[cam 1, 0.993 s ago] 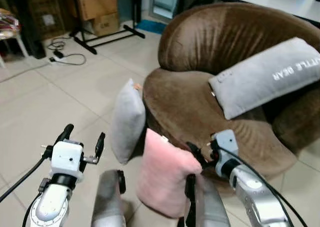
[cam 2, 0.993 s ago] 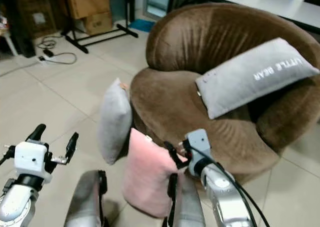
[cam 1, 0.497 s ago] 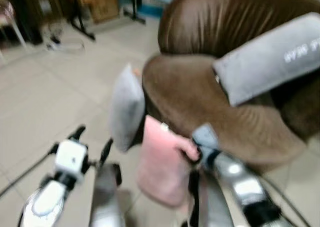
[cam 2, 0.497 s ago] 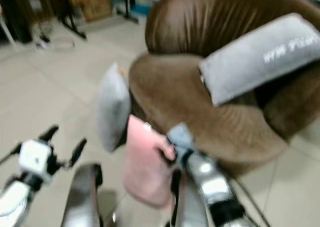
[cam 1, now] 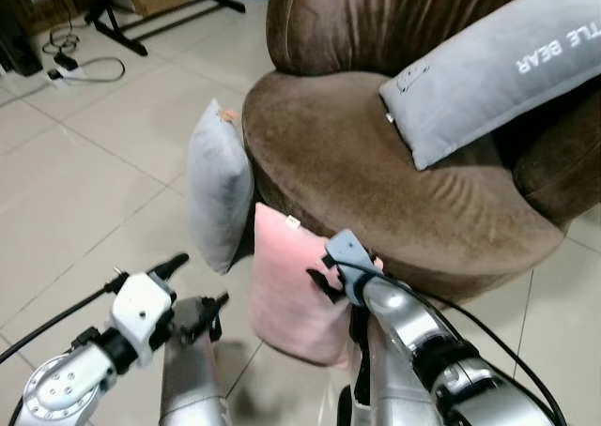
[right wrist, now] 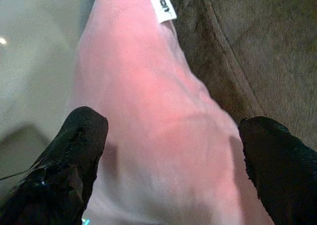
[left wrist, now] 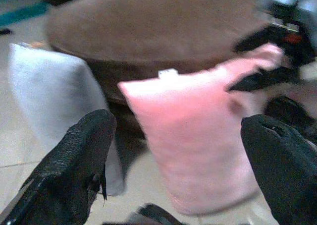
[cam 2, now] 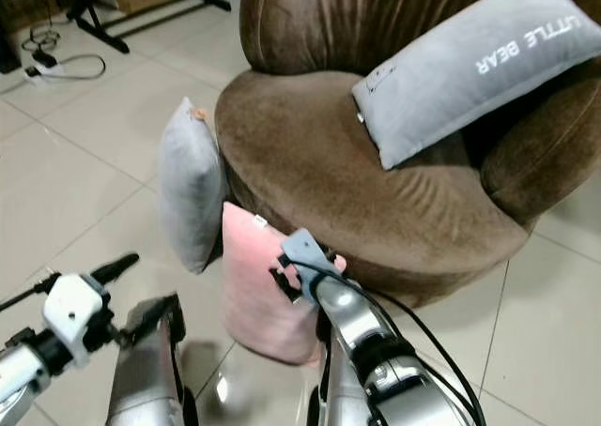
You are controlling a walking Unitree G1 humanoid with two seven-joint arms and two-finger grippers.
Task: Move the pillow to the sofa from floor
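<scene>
Now your pink pillow stands on the floor against the brown sofa, the right gripper spread around its top edge. Your left gripper hangs spread nearby. On the sofa, a grey cushion reads "LITTLE BEAR".

The right gripper covers the pink pillow's top corner, hiding its fingertips; the brown sofa and long grey cushion run off the frame; the left wrist view is blurred
</scene>
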